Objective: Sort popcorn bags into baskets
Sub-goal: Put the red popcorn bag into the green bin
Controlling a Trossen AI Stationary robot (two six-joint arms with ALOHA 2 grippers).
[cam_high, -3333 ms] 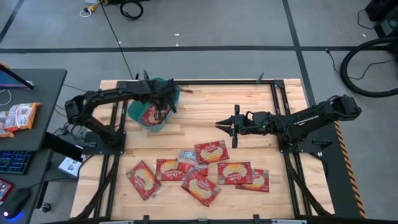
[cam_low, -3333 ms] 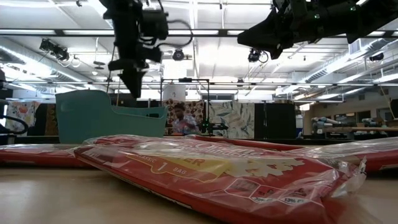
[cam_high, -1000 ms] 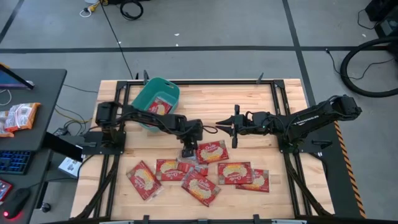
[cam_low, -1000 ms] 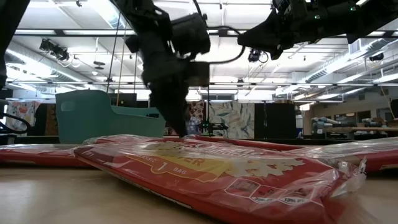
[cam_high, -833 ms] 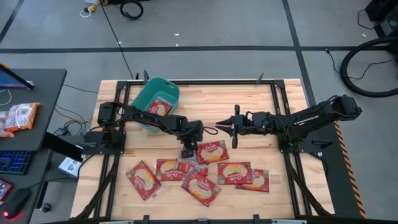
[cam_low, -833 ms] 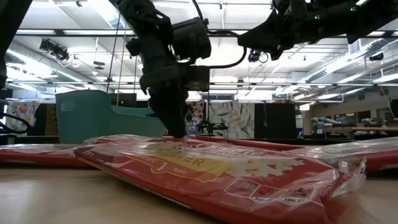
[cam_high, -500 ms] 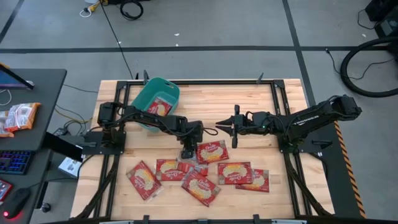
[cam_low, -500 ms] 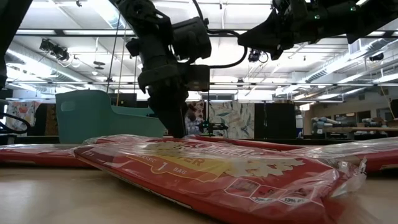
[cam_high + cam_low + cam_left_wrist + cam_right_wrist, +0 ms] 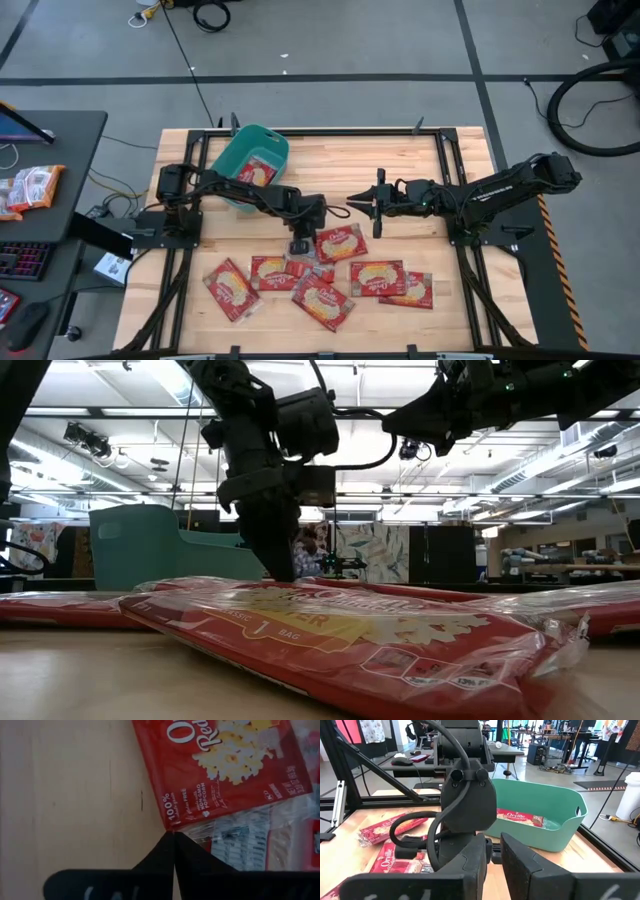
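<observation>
Left hand (image 9: 299,247) low among scattered popcorn bags (image 9: 340,243), teal basket (image 9: 236,166) behind.

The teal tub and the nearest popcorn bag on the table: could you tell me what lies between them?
In the high view, only the left arm's links cross bare wood between tub and bag.

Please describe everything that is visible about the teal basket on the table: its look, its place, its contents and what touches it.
The teal basket is a rectangular tub of smooth plastic, with rounded corners, sloping walls and a cut-out handle at one end. It stands upright on the wooden table, near the far left corner, close to the left arm's base. Inside lies at least one red popcorn bag, flat on the bottom. No gripper touches it; the left arm reaches past it.
</observation>
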